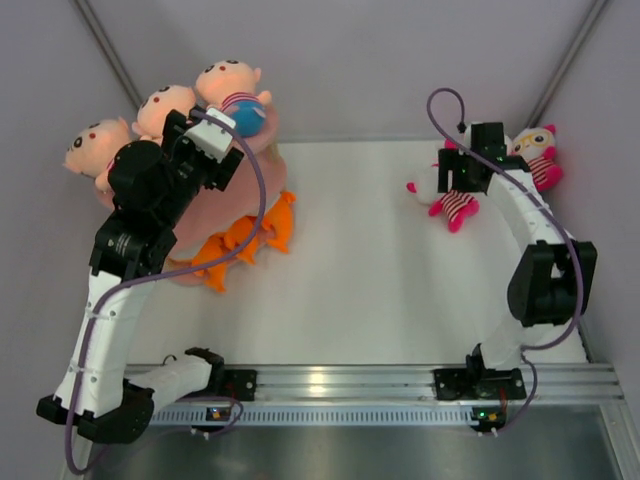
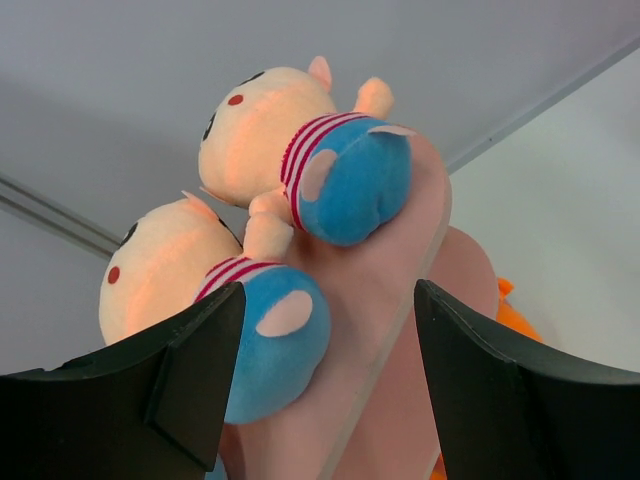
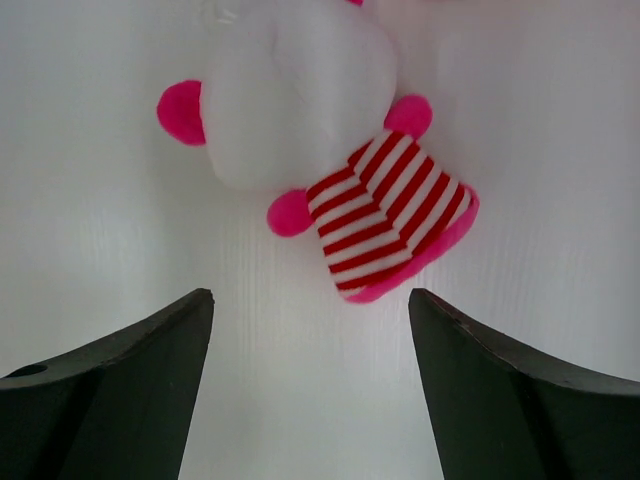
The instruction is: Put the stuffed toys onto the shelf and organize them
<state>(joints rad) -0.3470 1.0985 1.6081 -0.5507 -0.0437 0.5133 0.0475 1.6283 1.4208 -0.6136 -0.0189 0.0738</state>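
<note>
The left gripper [image 2: 328, 350] is spread wide, with nothing between its black fingers [image 2: 190, 370]. It hangs just over the top board of the pink shelf with rounded oval boards [image 2: 385, 290]. Right ahead of it on that board lies a peach-headed plush boy in a red-white striped shirt and blue pants [image 2: 300, 150], touching a second boy [image 2: 200, 300] of the same make. The overhead view shows a third boy [image 1: 95, 148] at the left end of the row. Lower down, orange plush animals [image 1: 250, 235] lie against the shelf's base.

The right gripper [image 3: 310, 390] is also parted and empty. It hovers over a white plush doll with pink paws and a red-white striped body [image 3: 300, 100], which lies untouched on the white table [image 3: 100, 220]. Just beside it sits a second white doll with pink ears and yellow glasses [image 1: 538, 150]. Both are well apart from the shelf.
</note>
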